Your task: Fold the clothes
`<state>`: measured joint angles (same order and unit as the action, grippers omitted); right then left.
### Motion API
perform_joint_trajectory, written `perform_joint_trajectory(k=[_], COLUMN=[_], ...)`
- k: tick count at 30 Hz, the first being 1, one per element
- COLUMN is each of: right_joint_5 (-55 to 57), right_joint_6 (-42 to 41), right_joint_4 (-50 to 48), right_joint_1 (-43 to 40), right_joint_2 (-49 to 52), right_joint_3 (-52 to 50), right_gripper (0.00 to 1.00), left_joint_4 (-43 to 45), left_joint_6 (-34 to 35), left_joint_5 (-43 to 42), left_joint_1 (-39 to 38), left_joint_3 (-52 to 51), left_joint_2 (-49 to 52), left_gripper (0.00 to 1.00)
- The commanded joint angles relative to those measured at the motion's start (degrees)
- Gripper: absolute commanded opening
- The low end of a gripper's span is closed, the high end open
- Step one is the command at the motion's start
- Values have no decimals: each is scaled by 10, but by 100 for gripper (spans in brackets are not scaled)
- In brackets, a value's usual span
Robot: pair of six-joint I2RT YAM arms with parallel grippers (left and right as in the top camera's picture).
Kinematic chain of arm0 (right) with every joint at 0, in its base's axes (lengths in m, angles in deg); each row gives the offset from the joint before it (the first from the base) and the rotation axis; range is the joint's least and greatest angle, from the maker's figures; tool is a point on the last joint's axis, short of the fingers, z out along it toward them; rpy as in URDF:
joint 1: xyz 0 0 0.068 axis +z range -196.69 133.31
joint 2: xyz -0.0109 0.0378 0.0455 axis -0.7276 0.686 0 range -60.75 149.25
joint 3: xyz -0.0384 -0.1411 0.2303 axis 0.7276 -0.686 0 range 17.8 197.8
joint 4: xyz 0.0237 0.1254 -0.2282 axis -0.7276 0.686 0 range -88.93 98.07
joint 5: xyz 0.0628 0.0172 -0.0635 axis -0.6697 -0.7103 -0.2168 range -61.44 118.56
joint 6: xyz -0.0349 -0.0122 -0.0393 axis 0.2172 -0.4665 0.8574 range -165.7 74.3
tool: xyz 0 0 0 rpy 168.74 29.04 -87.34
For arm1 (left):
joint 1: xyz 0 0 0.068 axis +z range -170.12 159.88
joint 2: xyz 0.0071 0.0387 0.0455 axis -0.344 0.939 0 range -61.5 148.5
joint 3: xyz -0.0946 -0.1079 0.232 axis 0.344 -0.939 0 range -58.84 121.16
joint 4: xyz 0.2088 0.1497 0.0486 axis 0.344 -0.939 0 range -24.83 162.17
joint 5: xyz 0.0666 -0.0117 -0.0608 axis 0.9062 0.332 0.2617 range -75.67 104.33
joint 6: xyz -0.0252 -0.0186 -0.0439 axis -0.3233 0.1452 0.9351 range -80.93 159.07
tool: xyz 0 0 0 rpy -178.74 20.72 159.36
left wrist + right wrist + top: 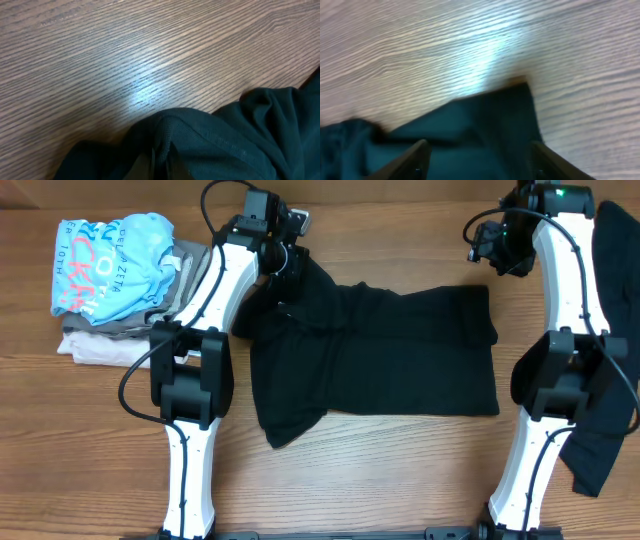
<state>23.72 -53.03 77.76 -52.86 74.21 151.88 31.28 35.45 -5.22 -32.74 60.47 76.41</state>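
While the black shirt [400, 350] lies spread across the middle of the table [380, 480], both arms reach to its far edge. The left gripper [283, 268] sits at the shirt's far left corner, jaws closed. In the left wrist view its fingers are hard to make out, but the cloth rises into a pinched ridge right at the bottom edge, so it appears to have the fabric clamped. The right gripper [479, 147] is over the far right corner. Its two fingers [417, 157] stand well apart, one on each side of the cloth, with the pointed corner lying flat on the wood just beyond them and nothing gripped. A second black garment [600, 460] hangs at the right edge of the table, partly behind the right arm. At far left, well apart from the shirt, a light-blue shirt [115, 265] tops a stack of grey and beige folded garments [110, 340].
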Motion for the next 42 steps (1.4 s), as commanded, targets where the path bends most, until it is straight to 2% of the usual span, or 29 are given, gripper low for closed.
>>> perform_joint_trajectory(k=[1,8,15,20,25,29,31,42], right_joint_5=[31,65,78,78,79,83,82,10], right_joint_6=[0,-24,-34,-50,-49,-59,-60,-31], right_joint_4=[-21,-55,-99,-123,-130,-132,-132,-154], right_joint_1=[-4,-4,-4,-4,-6,-19,-35,-80], right_joint_2=[35,71,105,107,107,107,107,107], right_joint_3=[-34,-62,-64,-64,-64,-64,-64,-33], right_gripper=[72,74,73,61,23,4,4,4], left_joint_4=[-3,-24,-25,-28,-25,-23,-16,84], left_joint_6=[11,24,28,36,42,85,86,87], left_joint_5=[-8,46,52,66,86,168,188,187], left_joint_1=[3,3,3,3,2,10,15,21], left_joint_3=[16,16,16,16,16,16,16,16], left_joint_2=[7,7,7,7,7,7,7,7], left_gripper=[4,4,4,4,4,4,4,6])
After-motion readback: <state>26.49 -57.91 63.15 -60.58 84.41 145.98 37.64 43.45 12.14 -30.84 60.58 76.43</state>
